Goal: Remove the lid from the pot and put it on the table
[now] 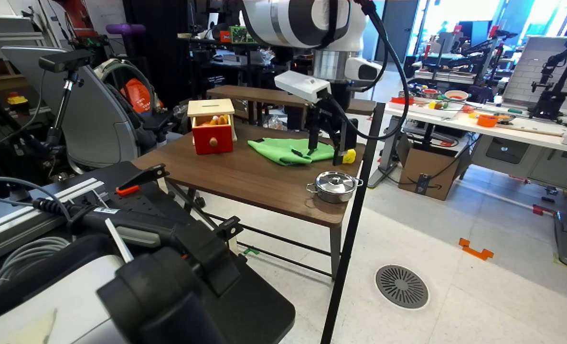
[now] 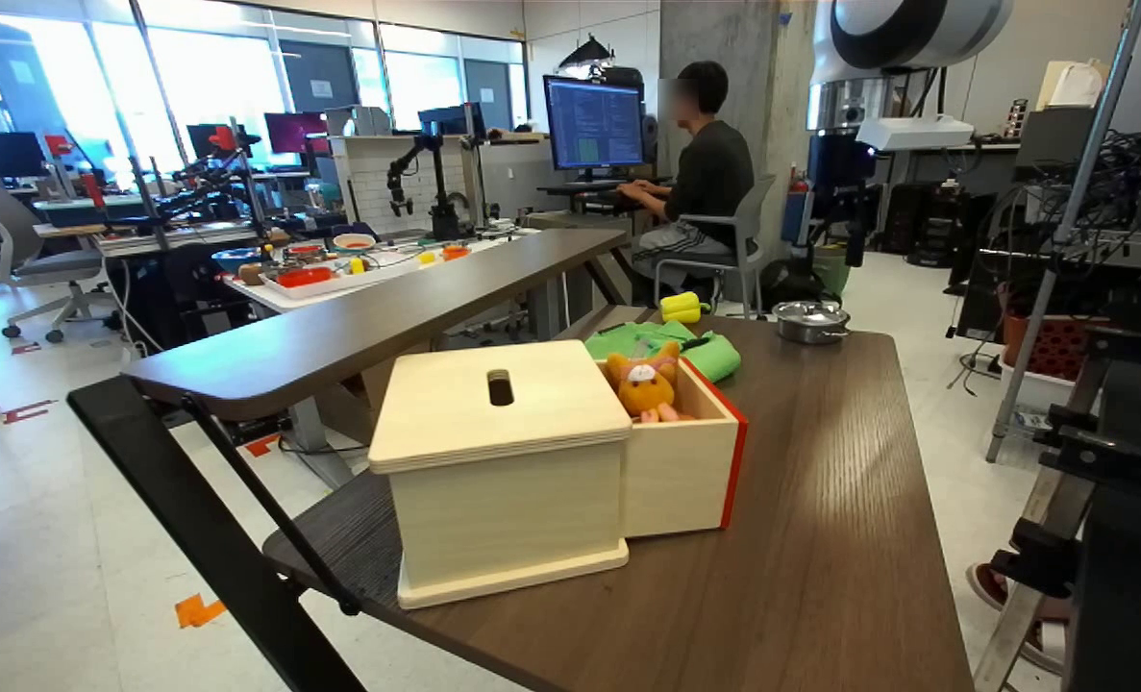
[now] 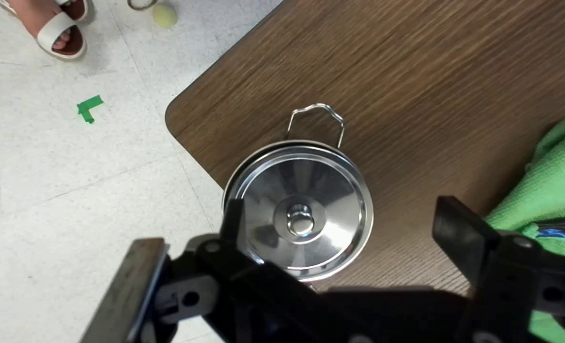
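The lid (image 1: 335, 179) is a shiny round metal disc with a central knob. It sits on the silver pot (image 1: 335, 196), near a corner of the brown table (image 1: 245, 177). The lid (image 2: 810, 312) and pot (image 2: 808, 333) also show on the table (image 2: 820, 500) in an exterior view. In the wrist view the lid (image 3: 301, 224) lies slightly off-centre on the pot, with one wire handle in sight. My gripper (image 3: 340, 209) is open and empty above the table (image 3: 406, 105); its left finger overlaps the lid's edge in that view. The gripper (image 1: 326, 155) hangs above and apart from the pot.
A green cloth (image 1: 283, 150) with a dark item on it lies behind the pot, beside a yellow object (image 1: 348, 156). A wooden box (image 2: 503, 519) with an open red-fronted drawer (image 1: 214, 138) holding soft toys stands at the table's far end. The pot is close to the table edge.
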Motion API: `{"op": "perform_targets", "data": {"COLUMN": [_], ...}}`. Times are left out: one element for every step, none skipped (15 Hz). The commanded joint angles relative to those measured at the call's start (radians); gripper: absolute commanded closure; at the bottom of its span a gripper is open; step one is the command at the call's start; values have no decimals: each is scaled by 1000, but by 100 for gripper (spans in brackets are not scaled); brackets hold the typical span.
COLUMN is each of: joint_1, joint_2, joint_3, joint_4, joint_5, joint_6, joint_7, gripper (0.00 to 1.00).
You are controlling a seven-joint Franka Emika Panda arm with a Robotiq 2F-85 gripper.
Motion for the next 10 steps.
{"op": "perform_targets", "data": {"joint_1": [-5, -7, -8, -9, -11, -12, -13, -15, -16, -17], "joint_2": [28, 33, 38, 44, 49, 55, 58, 62, 65, 69], "joint_3": [-3, -5, -7, -8, -9, -11, -12, -13, -14, -16], "joint_4": [7, 7, 8, 11, 15, 17, 18, 21, 22, 23], "joint_5": [2, 4, 4, 4, 6, 5, 6, 7, 6, 6], "joint_6": [33, 34, 34, 33, 29, 28, 28, 27, 27, 28], "joint_7": [18, 21, 24, 27, 30, 33, 35, 38, 41, 44], "gripper": [0, 0, 0, 0, 0, 0, 0, 0, 0, 0]}}
